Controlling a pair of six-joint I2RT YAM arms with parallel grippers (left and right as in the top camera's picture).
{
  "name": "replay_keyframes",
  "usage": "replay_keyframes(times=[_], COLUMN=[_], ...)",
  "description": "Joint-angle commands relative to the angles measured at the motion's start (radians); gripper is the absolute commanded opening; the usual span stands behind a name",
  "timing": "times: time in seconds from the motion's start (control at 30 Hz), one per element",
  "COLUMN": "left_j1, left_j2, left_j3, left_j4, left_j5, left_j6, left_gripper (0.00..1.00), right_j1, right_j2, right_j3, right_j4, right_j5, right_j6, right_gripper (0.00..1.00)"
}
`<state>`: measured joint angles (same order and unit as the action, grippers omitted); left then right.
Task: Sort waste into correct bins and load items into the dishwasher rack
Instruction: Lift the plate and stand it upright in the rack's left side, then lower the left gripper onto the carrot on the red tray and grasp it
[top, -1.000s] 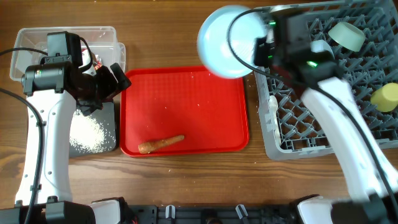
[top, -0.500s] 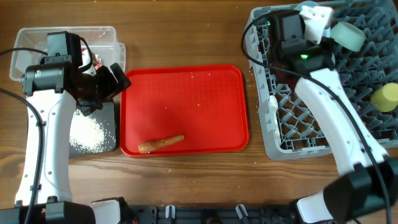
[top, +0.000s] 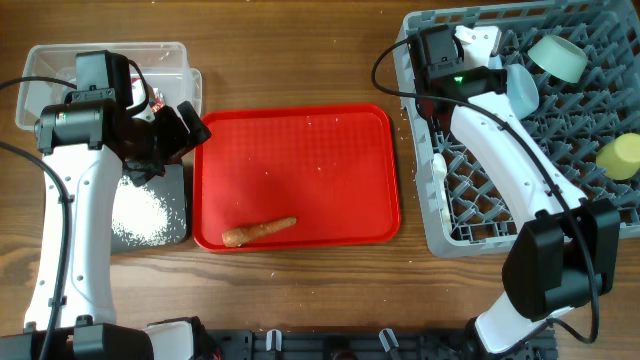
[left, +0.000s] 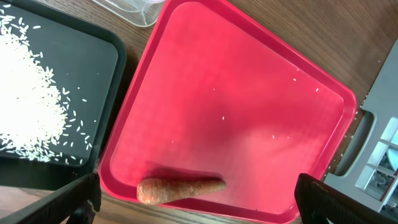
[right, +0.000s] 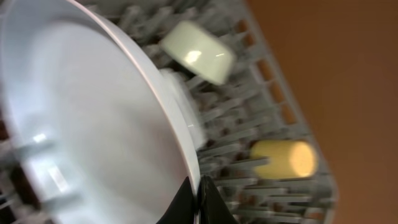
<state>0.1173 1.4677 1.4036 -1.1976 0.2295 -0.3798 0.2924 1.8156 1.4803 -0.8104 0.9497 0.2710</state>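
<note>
Your right end effector (right: 198, 199), clamped shut on the pale blue plate (top: 520, 88), holds it on edge over the dishwasher rack (top: 450, 225) near the table's far edge. Its long axis runs far-to-near, so you lower it rim-first.

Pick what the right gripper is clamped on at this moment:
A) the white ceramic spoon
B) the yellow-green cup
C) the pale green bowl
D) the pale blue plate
D: the right wrist view shows the right gripper pinching the rim of the pale blue plate, which is held on edge at the dishwasher rack.
</note>
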Motion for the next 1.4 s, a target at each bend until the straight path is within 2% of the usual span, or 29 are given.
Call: replay_keyframes(times=[0.0,0.03,0.1,0.23,0.27,0.37,0.43,0.47,0.53,0.6,0.73,0.8,0.9,1.07,1.13,1.17,1.2,1.27,1.37], left_j1=[0.003,0.003,0.003,0.003,0.003,0.003,0.003,0.003,0.003,0.003,0.003,0.003,-0.012,-0.155,-0.229,-0.257,-0.281,-0.335,-0.385], left_j2=[-0.005,-0.005,-0.005,-0.005,-0.005,-0.005,-0.005,-0.005,-0.005,-0.005,-0.005,-0.005,-0.005,-0.005,-0.005,-0.005,-0.005,-0.005,-0.005], left_j3=[0.008,0.008,0.008,0.008,0.008,0.008,0.008,0.008,0.008,0.008,0.008,0.008,0.008,-0.042,-0.093,-0.120,-0.145,-0.219,-0.294], left_j4=[0.000,0.000,0.000,0.001,0.001,0.001,0.001,0.000,0.001,0.001,0.000,-0.001,-0.042,-0.095,-0.101,-0.101,-0.101,-0.093,-0.030], left_j5=[0.000,0.000,0.001,0.001,0.000,0.000,0.000,0.000,0.000,0.000,0.000,0.001,0.000,-0.016,-0.018,-0.018,-0.018,0.003,0.004], left_j6=[0.005,0.005,0.005,0.005,0.005,0.005,0.005,0.005,0.005,0.005,0.005,0.005,0.022,0.029,-0.055,-0.137,-0.234,-0.531,-0.756], left_gripper=[1.00,1.00,1.00,1.00,1.00,1.00,1.00,1.00,1.00,1.00,1.00,1.00,1.00,1.00,1.00,1.00,1.00,1.00,1.00], right_j1=[0.042,0.060,0.085,0.128,0.134,0.136,0.136,0.136,0.136,0.136,0.144,0.156,0.157,0.135,0.094,0.072,0.047,-0.020,-0.108], right_j2=[0.006,0.006,0.004,-0.025,-0.043,-0.110,-0.171,-0.206,-0.259,-0.304,-0.306,-0.298,-0.291,-0.294,-0.301,-0.303,-0.305,-0.308,-0.308], right_j3=[-0.003,-0.003,-0.003,-0.003,-0.003,-0.003,-0.003,-0.003,-0.003,-0.003,-0.003,-0.003,-0.003,-0.003,-0.003,-0.003,-0.003,-0.003,-0.003], right_j4=[0.022,0.031,0.031,-0.007,-0.019,-0.039,-0.043,-0.043,-0.037,-0.046,-0.111,-0.153,-0.183,-0.206,-0.230,-0.240,-0.253,-0.280,-0.308], right_j5=[-0.226,-0.253,-0.264,-0.278,-0.278,-0.314,-0.381,-0.434,-0.590,-0.888,-1.289,-1.286,-1.150,-0.989,-0.958,-0.951,-0.948,-0.948,-0.949], right_j6=[0.017,0.017,0.018,0.016,0.017,0.017,0.016,0.003,-0.088,-0.224,-0.354,-0.369,-0.213,-0.129,-0.105,-0.103,-0.104,-0.103,-0.104], right_gripper=[0.06,0.09,0.26,0.31,0.36,0.53,0.71,0.77,0.80,0.81,0.81,0.84,0.85,0.87,0.88,0.88,0.88,0.88,0.88])
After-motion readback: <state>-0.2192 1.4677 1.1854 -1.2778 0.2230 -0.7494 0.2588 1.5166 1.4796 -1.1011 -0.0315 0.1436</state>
